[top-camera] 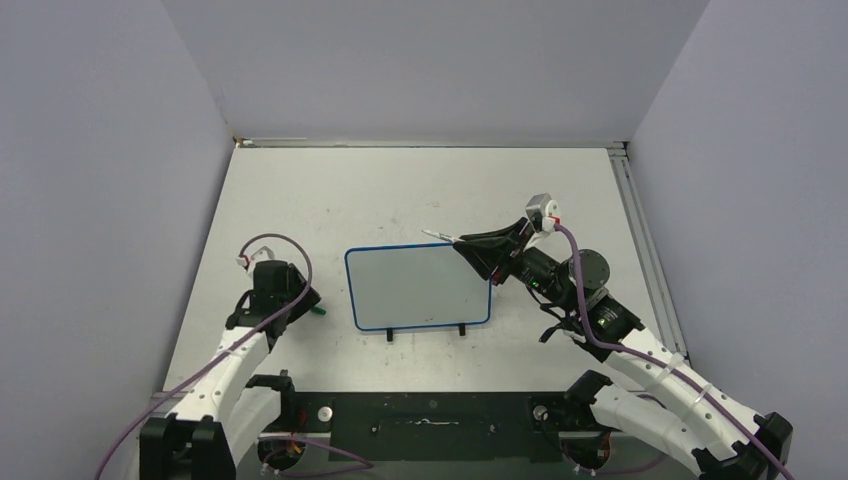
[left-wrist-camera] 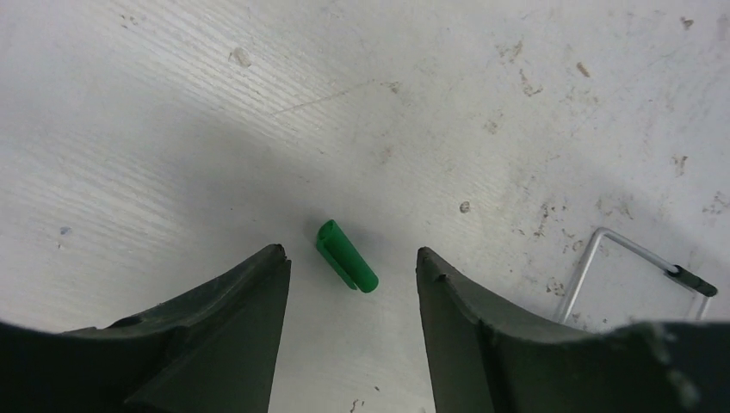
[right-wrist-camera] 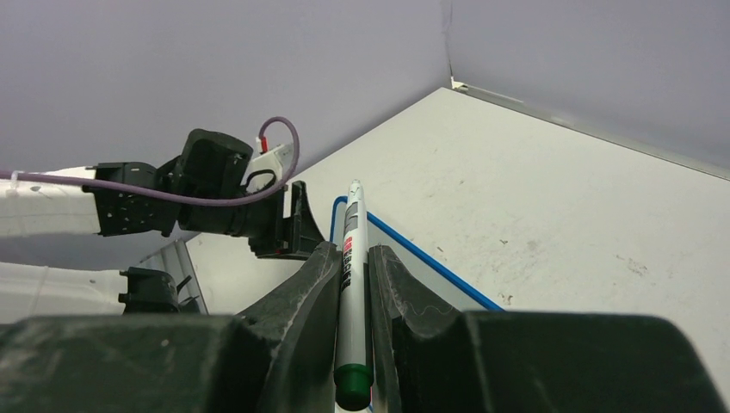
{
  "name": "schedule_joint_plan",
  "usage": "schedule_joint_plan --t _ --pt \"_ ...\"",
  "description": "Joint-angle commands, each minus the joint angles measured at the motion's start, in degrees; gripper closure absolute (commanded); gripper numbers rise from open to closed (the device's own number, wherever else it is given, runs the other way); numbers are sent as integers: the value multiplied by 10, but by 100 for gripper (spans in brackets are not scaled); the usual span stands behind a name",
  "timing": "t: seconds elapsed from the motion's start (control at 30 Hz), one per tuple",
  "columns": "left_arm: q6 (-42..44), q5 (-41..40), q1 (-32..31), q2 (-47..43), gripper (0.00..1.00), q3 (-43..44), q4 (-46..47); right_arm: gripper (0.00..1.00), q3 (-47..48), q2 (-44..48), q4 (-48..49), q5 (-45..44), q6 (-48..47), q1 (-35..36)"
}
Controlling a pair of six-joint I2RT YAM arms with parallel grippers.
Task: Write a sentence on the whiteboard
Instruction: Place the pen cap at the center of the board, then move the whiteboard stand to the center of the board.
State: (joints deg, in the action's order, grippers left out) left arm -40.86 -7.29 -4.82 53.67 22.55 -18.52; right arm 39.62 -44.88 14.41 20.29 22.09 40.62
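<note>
Right hand (right-wrist-camera: 353,251) clamps the white marker pen (right-wrist-camera: 354,215), tip outward for writing, beside the blank blue-framed whiteboard (top-camera: 420,286) at frame centre. Left hand (left-wrist-camera: 351,258), jaws apart, hovers over the green cap (left-wrist-camera: 346,255) on the bench (left-wrist-camera: 430,103)

The whiteboard (top-camera: 420,287) is small and rectangular, white with a thin blue frame and rounded corners. It sits in the middle of the desk (top-camera: 300,200), with two black feet (top-camera: 390,335) at its near edge.

The whiteboard (top-camera: 420,285) sits mid-table (top-camera: 300,200); the cap (left-wrist-camera: 346,256) lies on the table to its left, and the marker (top-camera: 437,235) is at its far right corner.
</note>
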Motion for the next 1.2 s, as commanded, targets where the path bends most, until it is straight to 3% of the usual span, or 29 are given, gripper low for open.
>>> schedule_joint_plan --t 0.0,0.2,0.37,0.5,0.83,1.03,1.17 --pt "13 -2 -2 -88 46 47 -56 95 10 7 14 -12 -2 7" --pt "11 104 -26 -176 45 56 -54 95 10 1 22 -11 6 11" --pt "8 107 -102 -240 42 62 -74 95 12 3 19 -16 9 16" --pt "-9 79 -175 -218 40 74 -116 95 11 0 24 -16 12 17" --pt "-135 -119 -406 -215 43 44 -123 95 5 7 28 -24 21 26" --pt "-198 -225 -547 -146 49 47 -104 95 2 6 33 -29 23 29" --pt "-230 -297 -607 -87 54 60 -81 95 0 5 35 -34 24 31"
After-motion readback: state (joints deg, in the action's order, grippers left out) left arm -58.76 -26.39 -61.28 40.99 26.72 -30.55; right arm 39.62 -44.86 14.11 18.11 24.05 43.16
